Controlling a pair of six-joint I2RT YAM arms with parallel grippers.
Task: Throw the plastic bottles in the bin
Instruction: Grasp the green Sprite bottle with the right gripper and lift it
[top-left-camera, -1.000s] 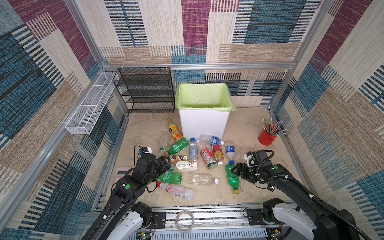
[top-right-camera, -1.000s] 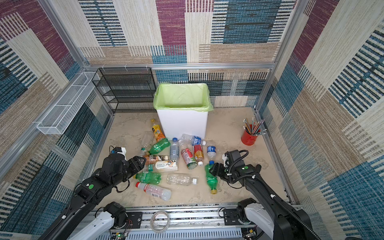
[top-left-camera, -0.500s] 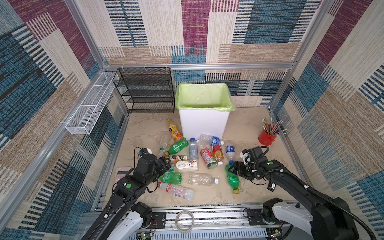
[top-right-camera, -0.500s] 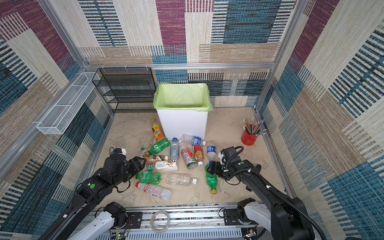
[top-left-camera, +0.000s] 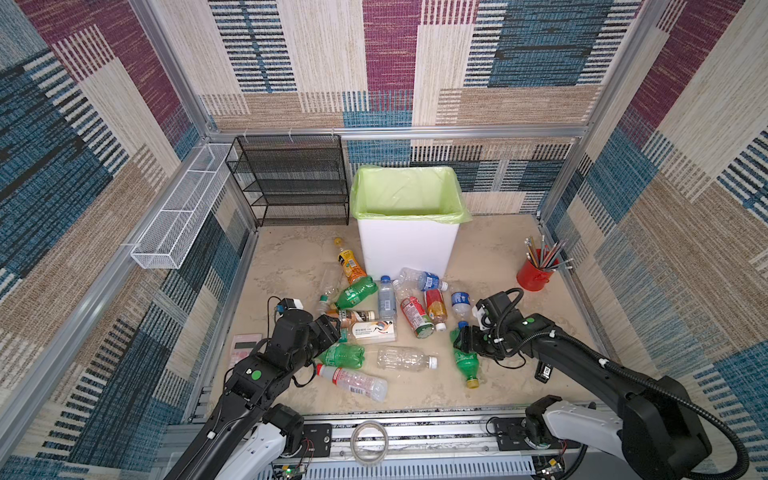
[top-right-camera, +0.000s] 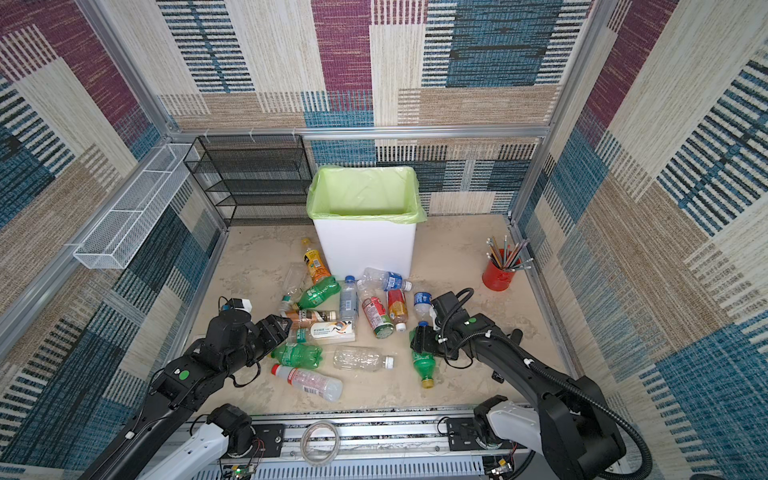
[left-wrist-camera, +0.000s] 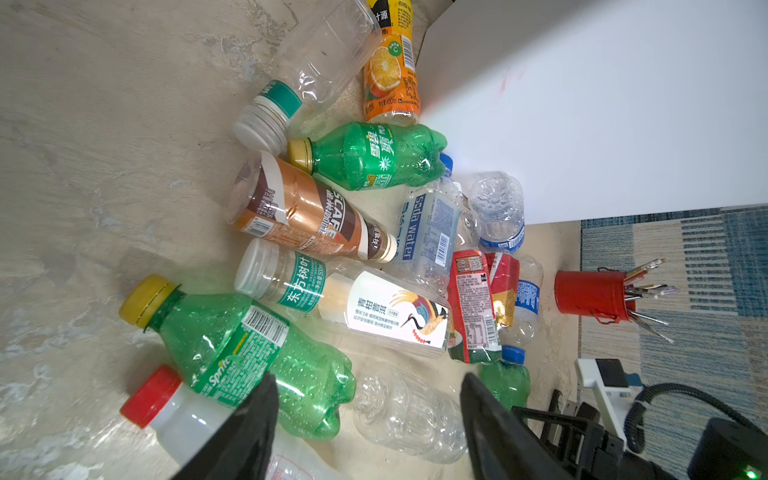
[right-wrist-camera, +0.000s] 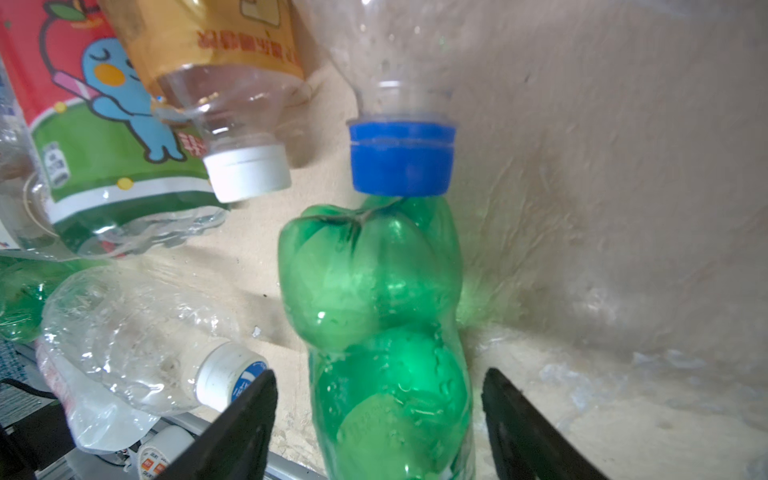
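Several plastic bottles (top-left-camera: 386, 303) lie in a heap on the beige floor in front of the bin (top-left-camera: 409, 249), which is white with a light-green bag over its rim (top-right-camera: 365, 216). My right gripper (top-left-camera: 459, 338) is open. It straddles the base end of a green bottle (right-wrist-camera: 374, 299) with a yellow cap, and a gap shows on each side. My left gripper (top-left-camera: 330, 328) hangs open and empty over the heap's left end. In the left wrist view a green Sprite bottle (left-wrist-camera: 249, 345) and a clear bottle (left-wrist-camera: 407, 411) lie beyond its fingertips.
A red cup of pencils (top-left-camera: 536, 274) stands at the right wall. A black mesh rack (top-left-camera: 291, 183) and a white wire basket (top-left-camera: 178, 220) line the back left. A pink calculator (top-left-camera: 243, 349) lies beside the left arm, and a tape roll (top-left-camera: 369, 440) sits on the front rail.
My right gripper has moved left over the green bottle, still open. The left arm has hardly moved.
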